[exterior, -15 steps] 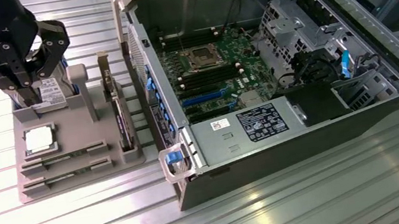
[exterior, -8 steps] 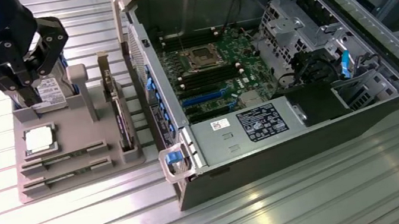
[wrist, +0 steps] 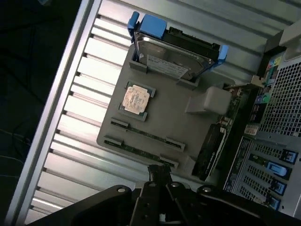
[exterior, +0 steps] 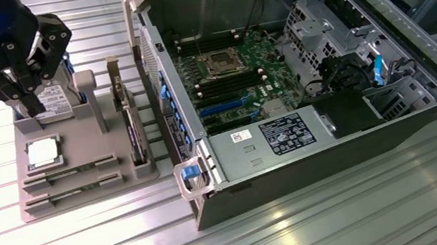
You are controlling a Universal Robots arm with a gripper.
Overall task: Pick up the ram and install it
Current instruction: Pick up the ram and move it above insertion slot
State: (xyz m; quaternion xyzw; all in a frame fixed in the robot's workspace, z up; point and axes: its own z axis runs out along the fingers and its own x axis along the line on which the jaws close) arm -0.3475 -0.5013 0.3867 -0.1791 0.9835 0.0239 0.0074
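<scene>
The ram [exterior: 69, 174] stands on edge in a slot of the grey tray [exterior: 85, 140], at the lower left of the exterior view, with a second stick [exterior: 72, 193] just beside it. Its long axis runs nearly left to right across that frame. The hand [exterior: 30, 107] hangs above the tray at the upper left, fingers pressed together and holding nothing. I judge this to be the approach, with pickup not yet done. A grasp calls for parted fingers straddling the stick's thin edge.
</scene>
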